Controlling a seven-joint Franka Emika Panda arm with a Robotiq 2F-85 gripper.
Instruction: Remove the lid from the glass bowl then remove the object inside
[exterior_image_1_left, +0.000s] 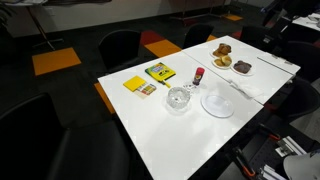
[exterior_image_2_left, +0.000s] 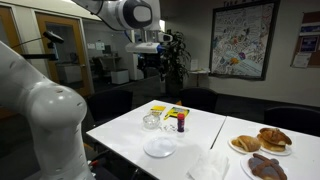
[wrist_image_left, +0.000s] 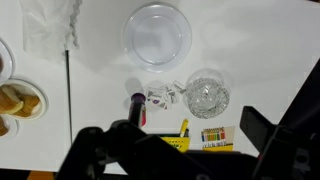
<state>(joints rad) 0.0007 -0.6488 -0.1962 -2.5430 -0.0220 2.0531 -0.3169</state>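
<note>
The small clear glass bowl stands uncovered near the middle of the white table and shows in both exterior views. In the wrist view the glass bowl has a cut pattern; I cannot tell whether anything is in it. The white round disc lies flat on the table beside it. Small printed packets lie on the table next to the bowl. My gripper is open and empty, high above the table.
A small red bottle stands by the bowl. A crayon box and a yellow box lie nearby. Plates of pastries and a crumpled napkin are at one end.
</note>
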